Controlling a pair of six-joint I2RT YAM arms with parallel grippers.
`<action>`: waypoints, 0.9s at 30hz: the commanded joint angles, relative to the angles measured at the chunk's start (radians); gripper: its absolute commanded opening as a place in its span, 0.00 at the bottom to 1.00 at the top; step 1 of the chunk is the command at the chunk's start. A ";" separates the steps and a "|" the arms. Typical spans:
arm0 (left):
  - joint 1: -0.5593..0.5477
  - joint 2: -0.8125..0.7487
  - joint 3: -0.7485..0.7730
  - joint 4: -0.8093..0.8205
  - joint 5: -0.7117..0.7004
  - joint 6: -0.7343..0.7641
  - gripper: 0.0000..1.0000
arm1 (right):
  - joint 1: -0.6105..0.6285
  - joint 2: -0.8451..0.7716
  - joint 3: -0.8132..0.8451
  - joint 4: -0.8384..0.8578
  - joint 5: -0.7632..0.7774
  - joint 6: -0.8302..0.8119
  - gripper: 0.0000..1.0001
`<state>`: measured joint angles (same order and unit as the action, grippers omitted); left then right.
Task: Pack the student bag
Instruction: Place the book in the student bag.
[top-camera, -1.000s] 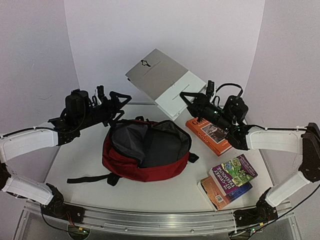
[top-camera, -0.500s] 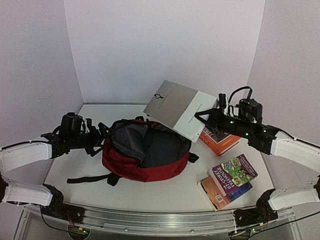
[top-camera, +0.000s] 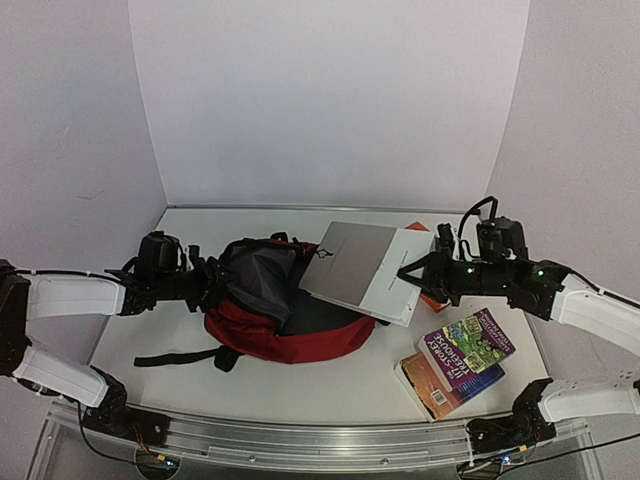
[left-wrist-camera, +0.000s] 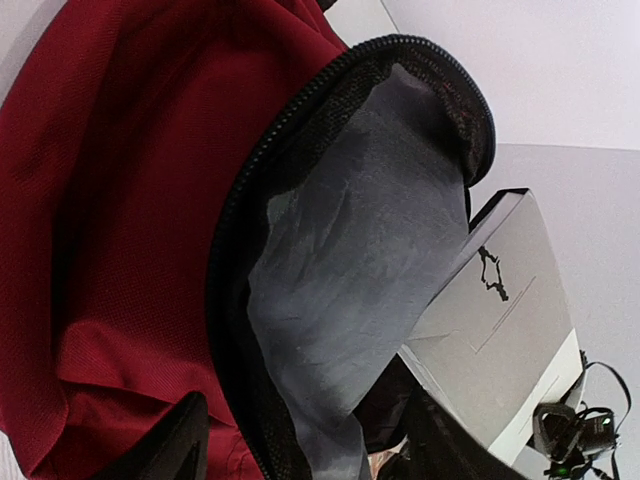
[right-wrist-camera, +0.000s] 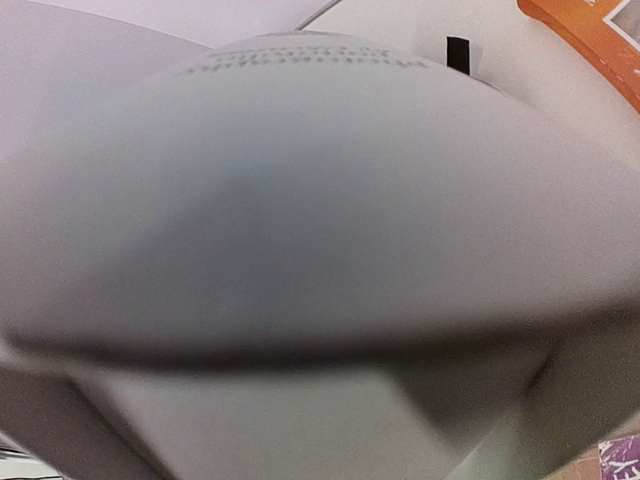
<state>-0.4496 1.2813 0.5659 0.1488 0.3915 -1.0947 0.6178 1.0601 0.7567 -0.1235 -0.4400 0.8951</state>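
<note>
- student bag (top-camera: 250, 330) lies in the middle of the counter (top-camera: 320, 390) with its mouth open upward
  - the right claw (top-camera: 418, 272) is clamped on the edge of a grey-and-white notebook (top-camera: 355, 268), held tilted over the right half of the mouth
  - the left claw (top-camera: 207, 278) sits at the bag's left rim
  - to do this step well, I judge, keep the rim pulled wide and lead the notebook's low corner in under the zip before letting go
  - the notebook covers the bag's right rim and most of the book behind it
- left wrist view: the fingers stand apart, astride the black zip rim and grey lining
  - whether they touch the cloth I cannot tell
  - the notebook's lower edge runs behind the lining
  - the bag's depths are lost in shadow
- right wrist view: the blurred notebook fills nearly everything and hides the claw's own fingers
  - only a corner of an orange book (right-wrist-camera: 590, 40) shows
</note>
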 joint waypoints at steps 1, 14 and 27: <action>0.003 0.051 0.034 0.105 0.044 -0.001 0.50 | 0.001 -0.052 0.011 -0.018 -0.014 0.002 0.27; 0.003 0.011 0.390 -0.067 0.166 0.448 0.00 | 0.001 -0.003 -0.032 0.010 -0.053 0.054 0.28; 0.003 -0.030 0.489 -0.123 0.352 0.582 0.00 | 0.013 0.119 -0.035 0.248 -0.174 0.191 0.29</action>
<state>-0.4503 1.3180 0.9846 -0.0305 0.6557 -0.5686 0.6189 1.1564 0.7155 -0.0403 -0.5653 1.0298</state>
